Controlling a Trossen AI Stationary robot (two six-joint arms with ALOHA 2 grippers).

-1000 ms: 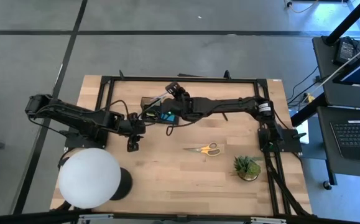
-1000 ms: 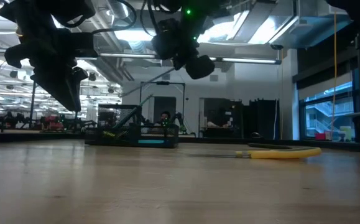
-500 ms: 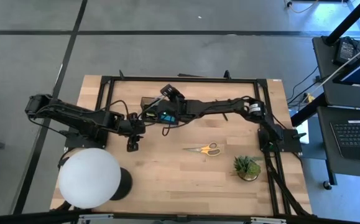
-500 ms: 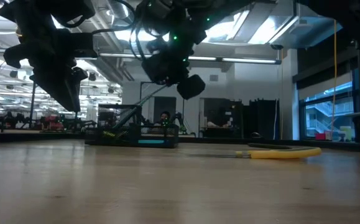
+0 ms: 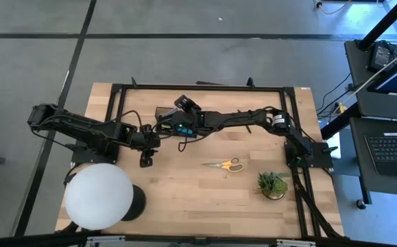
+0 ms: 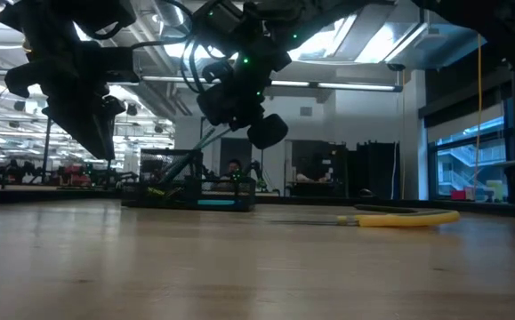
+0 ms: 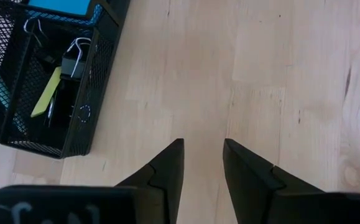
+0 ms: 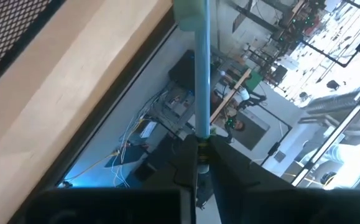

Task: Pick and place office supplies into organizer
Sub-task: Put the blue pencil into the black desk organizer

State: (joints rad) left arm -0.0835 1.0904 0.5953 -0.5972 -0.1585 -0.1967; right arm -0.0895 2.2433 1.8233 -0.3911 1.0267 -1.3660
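Note:
The black mesh organizer (image 5: 162, 110) (image 7: 49, 81) stands at the table's far middle. It holds a blue note pad (image 5: 186, 129), black clips (image 7: 74, 56) and a yellow-green piece (image 7: 46, 93). My right gripper (image 8: 201, 155) hangs over it (image 5: 171, 116), shut on a pale blue-grey pen (image 8: 201, 74). The pen slants down toward the organizer (image 6: 190, 158). Yellow-handled scissors (image 5: 227, 165) (image 6: 399, 216) lie flat on the table, right of centre. My left gripper (image 7: 203, 155) hovers open over bare wood, near-left of the organizer (image 5: 145, 159). My right gripper pinches the pen between its two fingers, on the shaft (image 8: 200, 134) near one end. The rest of the pen sticks out ahead of the fingers, slanting down toward the organizer. Whether its far end (image 8: 189, 12) touches the organizer, I cannot tell.
A big white globe lamp (image 5: 99, 195) stands at the near left. A small potted plant (image 5: 272, 184) sits at the near right. A black metal frame (image 5: 205, 88) runs round the far part of the table. Bare wood lies between the scissors and the lamp.
My right gripper has come down and a little toward the table's left edge with the pen, over the organizer. The pen now slants more steeply, its free end low at the organizer.

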